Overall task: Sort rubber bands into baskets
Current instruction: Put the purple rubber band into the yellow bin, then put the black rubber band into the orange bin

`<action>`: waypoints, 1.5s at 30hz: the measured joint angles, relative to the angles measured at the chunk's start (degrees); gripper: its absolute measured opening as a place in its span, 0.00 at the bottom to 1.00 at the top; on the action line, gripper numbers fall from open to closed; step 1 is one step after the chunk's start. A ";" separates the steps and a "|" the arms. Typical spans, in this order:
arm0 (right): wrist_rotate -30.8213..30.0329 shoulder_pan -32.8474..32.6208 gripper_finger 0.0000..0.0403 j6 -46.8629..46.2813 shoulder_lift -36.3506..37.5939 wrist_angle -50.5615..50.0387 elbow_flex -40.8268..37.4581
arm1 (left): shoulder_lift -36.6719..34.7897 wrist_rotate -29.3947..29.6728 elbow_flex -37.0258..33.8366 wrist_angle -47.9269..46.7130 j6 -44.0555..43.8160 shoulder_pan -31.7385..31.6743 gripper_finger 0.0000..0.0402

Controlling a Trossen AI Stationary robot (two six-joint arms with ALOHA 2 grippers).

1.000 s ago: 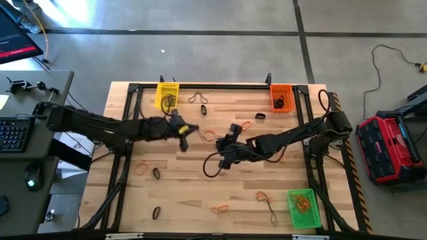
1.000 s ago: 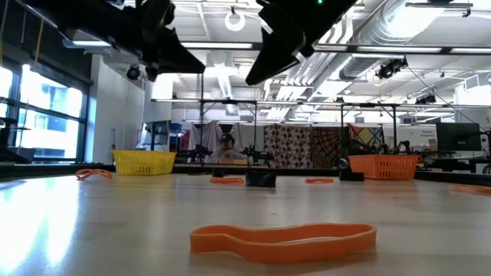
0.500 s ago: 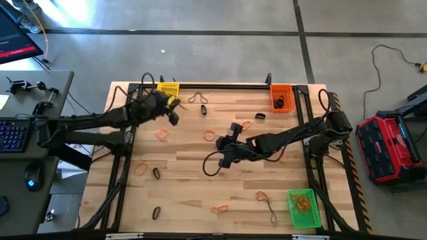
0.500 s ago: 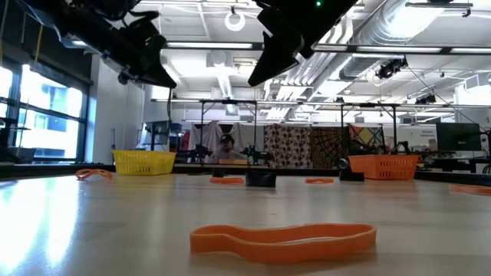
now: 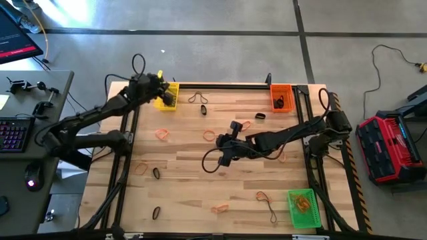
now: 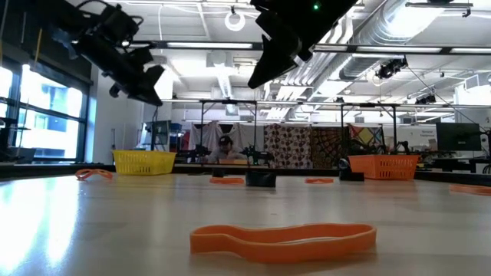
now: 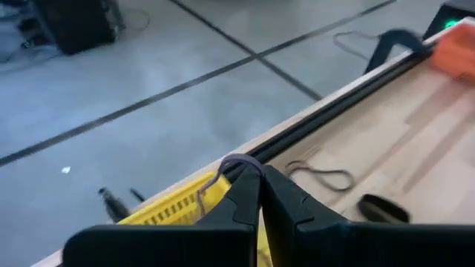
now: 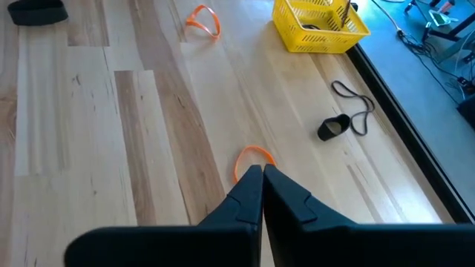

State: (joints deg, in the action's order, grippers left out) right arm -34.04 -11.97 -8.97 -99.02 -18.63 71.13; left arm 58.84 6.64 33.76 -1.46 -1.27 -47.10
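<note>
Left claw (image 5: 168, 97) now over yellow basket (image 5: 171, 89), purple-grey band (image 7: 239, 162) pinched.

Tabletop (image 5: 193, 180): pale wood planks, visible grain, smooth satin finish; black metal rails along its edges. Yellow basket (image 8: 319, 26): plastic mesh, slightly glossy. Orange rubber band (image 6: 282, 237): smooth matt rubber, flat strip. My left claw (image 7: 258, 194) and right claw (image 8: 261, 194): dark matt plastic. Floor (image 5: 220, 53) beyond the tabletop: grey, smooth concrete, seamed.
</note>
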 joint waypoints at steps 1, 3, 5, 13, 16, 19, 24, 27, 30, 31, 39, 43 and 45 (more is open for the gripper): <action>0.00 0.00 0.00 0.00 0.00 0.00 0.00 | 0.92 -1.00 0.00 0.04 0.05 -1.10 0.00; 0.00 0.00 0.00 0.00 0.00 0.00 0.00 | 3.19 -2.39 0.00 0.13 0.46 -3.03 0.00; 0.00 0.00 0.00 0.02 0.00 0.00 0.00 | 6.07 -3.49 0.00 0.70 0.92 -4.59 0.00; 0.00 0.00 0.00 0.00 0.00 0.00 0.00 | 16.02 -7.87 0.00 3.30 1.08 -7.20 0.00; 0.00 0.00 0.00 0.00 0.00 0.00 0.00 | 18.59 -7.84 0.00 3.52 1.11 -7.72 0.00; 0.00 0.00 0.00 0.02 0.00 0.00 0.00 | 20.80 -7.78 0.00 3.80 1.46 -8.05 0.00; 0.00 0.09 0.00 0.02 0.00 -0.01 0.00 | 24.35 -7.88 0.00 4.66 1.54 -8.52 0.00; 0.00 0.09 0.00 0.02 0.00 0.00 0.00 | 26.00 -7.87 0.00 4.63 1.54 -8.56 0.00; 0.00 0.09 0.00 0.02 0.00 0.00 0.00 | 26.60 -7.87 0.00 4.73 2.16 -8.56 0.02; 0.00 0.09 0.00 0.02 0.00 0.00 0.00 | 26.59 -7.88 0.00 4.75 2.72 -8.55 0.03; 0.46 0.09 0.00 0.01 0.00 -0.01 0.00 | 23.46 -7.39 0.00 4.90 3.49 -8.34 0.16; 0.46 0.09 0.00 0.02 0.00 -0.45 0.00 | 20.57 -8.26 0.00 3.90 3.48 -8.34 0.23; 0.46 0.09 0.00 0.02 0.00 -0.93 0.00 | 18.77 -9.83 0.00 2.83 3.74 -8.24 0.25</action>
State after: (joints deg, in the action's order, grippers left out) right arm -33.58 -11.88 -8.95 -99.02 -19.56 71.13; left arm 77.61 -3.19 33.76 1.37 2.47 -55.35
